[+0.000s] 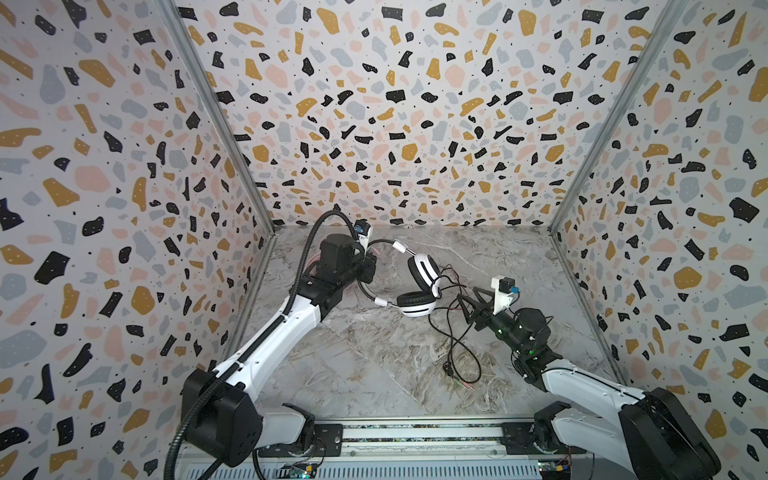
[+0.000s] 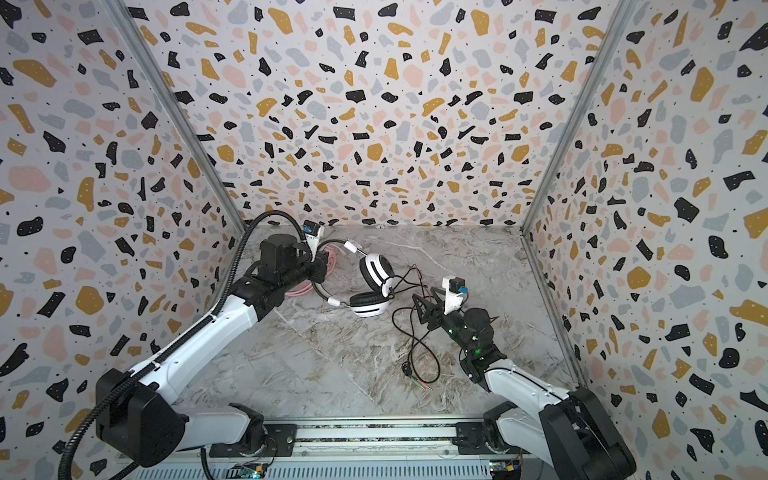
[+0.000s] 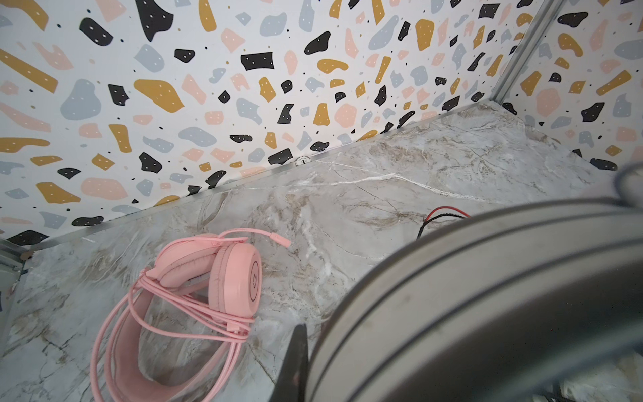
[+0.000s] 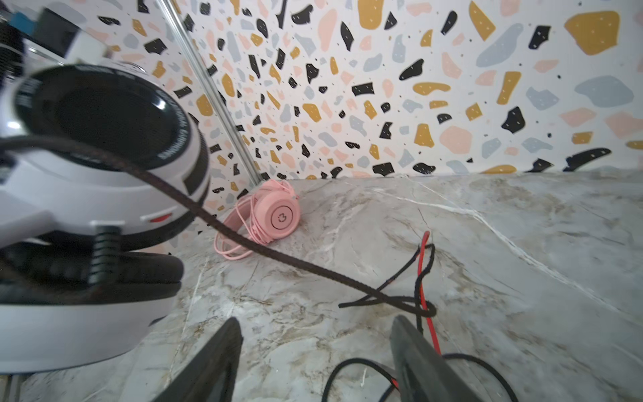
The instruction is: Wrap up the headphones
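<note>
Left fingers (image 3: 295, 362) sit left of centre in both top views, clamped together on the thin black band (image 3: 487, 296) of the white-and-black headset (image 1: 415, 306). In the left wrist view that band sweeps close and blurred across the lower right of the frame, with one dark finger showing beside it. Just behind that arm, toward the back-left corner of the table (image 1: 374, 365), lies the pink headset (image 3: 233, 278). It rests on its side with the pink cable (image 3: 233, 326) wound in loops around its band and cups; in the top views the arm hides most of it. At the centre of both top views are the striped headset's two cups, the lower one cushion-up in the air and the other tilted above it. From them the black cable (image 4: 278, 257) trails toward the lower right in loose, crossing loops over the table. It ends in small plugs (image 1: 467, 385) lying well apart from the cups, and a thin red strand (image 4: 422, 271) runs along part of it. Right of centre, the right fingers (image 4: 417, 362) stand apart, well above the table just beside the cups. A loop of black cable lies around one of them; whether it touches cannot be told.
</note>
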Action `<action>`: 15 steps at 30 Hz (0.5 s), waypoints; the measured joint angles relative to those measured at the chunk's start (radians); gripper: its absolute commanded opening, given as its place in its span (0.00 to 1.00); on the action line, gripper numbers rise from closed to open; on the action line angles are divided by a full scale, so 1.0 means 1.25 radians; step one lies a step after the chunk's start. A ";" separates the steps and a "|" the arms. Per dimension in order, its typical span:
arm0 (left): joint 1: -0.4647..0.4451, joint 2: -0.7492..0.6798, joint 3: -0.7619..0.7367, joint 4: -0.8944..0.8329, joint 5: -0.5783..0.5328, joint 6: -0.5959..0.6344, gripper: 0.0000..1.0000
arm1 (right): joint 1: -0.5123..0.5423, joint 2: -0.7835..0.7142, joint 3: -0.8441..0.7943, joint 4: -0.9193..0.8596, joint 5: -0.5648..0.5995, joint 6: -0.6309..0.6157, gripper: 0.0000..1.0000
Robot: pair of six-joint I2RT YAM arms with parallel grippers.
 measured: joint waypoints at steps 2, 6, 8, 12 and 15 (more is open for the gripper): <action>0.002 -0.001 -0.002 0.001 0.001 0.000 0.00 | 0.000 0.005 0.002 0.003 -0.005 0.000 0.70; 0.007 -0.010 -0.018 0.004 0.005 0.001 0.00 | 0.000 0.060 0.027 0.000 -0.019 -0.001 0.70; 0.007 -0.020 -0.028 0.007 0.009 0.002 0.00 | 0.000 0.097 0.046 -0.008 -0.027 -0.001 0.70; 0.007 -0.031 -0.032 0.008 0.027 0.009 0.00 | 0.000 0.133 0.077 -0.047 -0.030 -0.016 0.70; 0.007 -0.032 -0.032 0.007 0.038 0.015 0.00 | 0.000 0.132 0.103 -0.081 -0.025 -0.039 0.70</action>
